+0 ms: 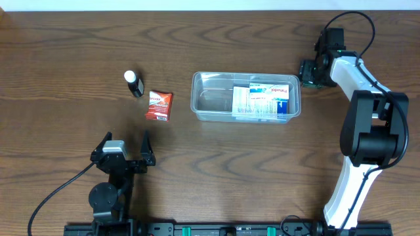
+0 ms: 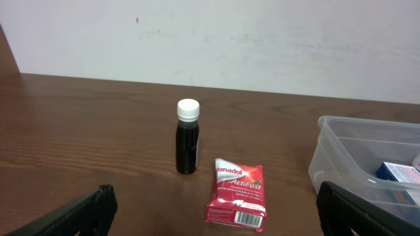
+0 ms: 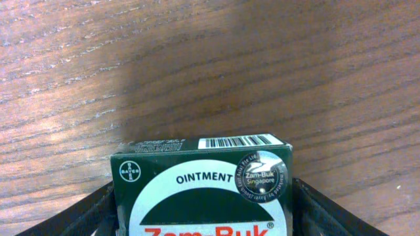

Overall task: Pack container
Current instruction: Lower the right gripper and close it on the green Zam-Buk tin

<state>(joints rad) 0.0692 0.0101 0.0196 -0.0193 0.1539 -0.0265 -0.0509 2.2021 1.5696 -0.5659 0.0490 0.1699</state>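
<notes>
Left claw [image 1: 126, 135] is spread wide, high above the brown wooden tabletop [image 1: 65, 52], well apart from the small dark bottle with a white cap [image 1: 134, 84] and the red foil packet [image 1: 159, 105]. The clear rectangular plastic container [image 1: 197, 98] sits mid-tabletop, long axis left-right, with a blue-and-white cardboard box [image 1: 262, 99] inside. Right claw [image 1: 307, 72], just beside its right short end, straddles a dark green ointment carton [image 3: 197, 190]; can't tell if it is pinching. Right arm is nearer, and the container lies to its left.

Matt wood-grain table [image 1: 65, 52], clear glossy plastic container [image 1: 213, 98], shiny red sachet [image 2: 236, 193], glossy green cardboard box [image 3: 197, 190]
</notes>
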